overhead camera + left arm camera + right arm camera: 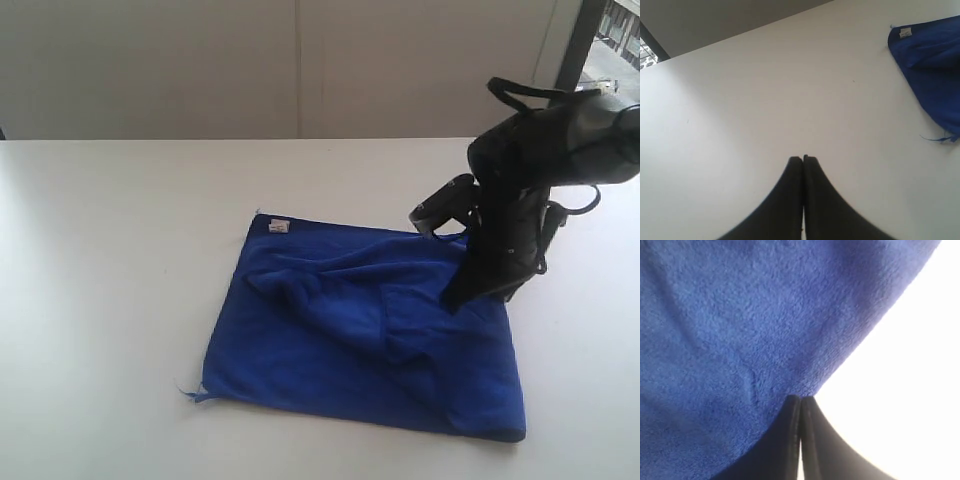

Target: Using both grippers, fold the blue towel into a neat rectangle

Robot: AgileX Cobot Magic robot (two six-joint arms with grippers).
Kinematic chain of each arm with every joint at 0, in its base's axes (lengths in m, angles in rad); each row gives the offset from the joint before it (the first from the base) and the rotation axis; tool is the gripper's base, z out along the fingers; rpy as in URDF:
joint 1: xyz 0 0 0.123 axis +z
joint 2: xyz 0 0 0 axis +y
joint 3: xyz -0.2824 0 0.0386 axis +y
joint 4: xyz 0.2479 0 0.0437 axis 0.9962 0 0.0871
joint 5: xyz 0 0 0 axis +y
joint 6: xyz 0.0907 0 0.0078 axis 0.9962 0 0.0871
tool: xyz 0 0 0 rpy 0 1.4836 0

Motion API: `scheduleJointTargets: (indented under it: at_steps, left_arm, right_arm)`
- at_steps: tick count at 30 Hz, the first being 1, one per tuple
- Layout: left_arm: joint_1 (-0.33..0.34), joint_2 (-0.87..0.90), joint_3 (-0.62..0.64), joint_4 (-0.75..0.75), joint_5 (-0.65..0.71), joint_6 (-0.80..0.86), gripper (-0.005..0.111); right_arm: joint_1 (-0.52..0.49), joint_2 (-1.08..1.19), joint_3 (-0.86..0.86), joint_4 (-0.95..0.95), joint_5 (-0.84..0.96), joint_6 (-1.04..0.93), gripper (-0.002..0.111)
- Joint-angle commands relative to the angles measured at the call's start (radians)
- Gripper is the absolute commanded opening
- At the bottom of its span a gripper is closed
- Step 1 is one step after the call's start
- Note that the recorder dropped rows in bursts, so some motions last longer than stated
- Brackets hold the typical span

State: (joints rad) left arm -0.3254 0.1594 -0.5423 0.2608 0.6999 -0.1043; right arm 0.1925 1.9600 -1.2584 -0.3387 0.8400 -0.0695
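The blue towel lies on the white table, folded over into a rough four-sided shape with a rumpled ridge across its middle. Its white label sits at the far left corner. My right gripper points down at the towel's right part, shut, its tips meeting the cloth near its edge; nothing shows between the fingers. In the right wrist view the towel fills most of the picture. My left gripper is shut over bare table, well apart from the towel. The left arm is outside the exterior view.
A pale wall runs behind the table's far edge. Bare tabletop surrounds the towel on all sides. A loose thread or loop sticks out at the towel's near left corner. A window strip shows at the far right.
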Motion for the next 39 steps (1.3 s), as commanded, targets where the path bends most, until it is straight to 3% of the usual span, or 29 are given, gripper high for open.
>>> scheduleJointTargets:
  at_steps: [1, 8, 12, 18, 25, 28, 31, 33, 39]
  left_arm:
    - [0.003, -0.007, 0.007, -0.008, 0.000, 0.011, 0.000]
    - [0.003, 0.065, -0.003, -0.047, -0.096, 0.014, 0.000]
    - [0.003, 0.233, -0.055, -0.111, -0.033, 0.116, 0.000]
    - [0.003, 0.530, -0.282, -0.226, 0.081, 0.272, 0.000]
    - [0.003, 0.861, -0.523, -0.444, 0.344, 0.495, 0.000]
    - [0.003, 0.978, -0.562, -0.554, 0.376, 0.598, 0.000]
    - [0.003, 1.075, -0.564, -0.611, 0.327, 0.679, 0.000]
    - [0.003, 1.148, -0.564, -0.630, 0.221, 0.742, 0.000]
    - [-0.017, 1.365, -0.564, -0.981, -0.162, 1.173, 0.000]
  right_arm:
    - [-0.002, -0.069, 0.003, 0.028, -0.073, 0.013, 0.000]
    - [-0.002, -0.115, 0.001, 0.128, -0.180, 0.014, 0.000]
    - [-0.002, -0.124, -0.005, 0.205, -0.227, 0.012, 0.000]
    - [-0.002, -0.137, -0.010, 0.265, -0.229, -0.048, 0.000]
    - [-0.002, -0.137, -0.010, 0.265, -0.236, -0.061, 0.000]
    - [-0.002, -0.137, -0.010, 0.265, -0.260, -0.061, 0.000]
    - [-0.002, -0.137, -0.010, 0.265, -0.265, -0.061, 0.000]
    - [-0.002, -0.128, -0.010, 0.265, -0.275, -0.061, 0.000]
    - [-0.002, -0.052, -0.014, 0.261, -0.298, -0.093, 0.000]
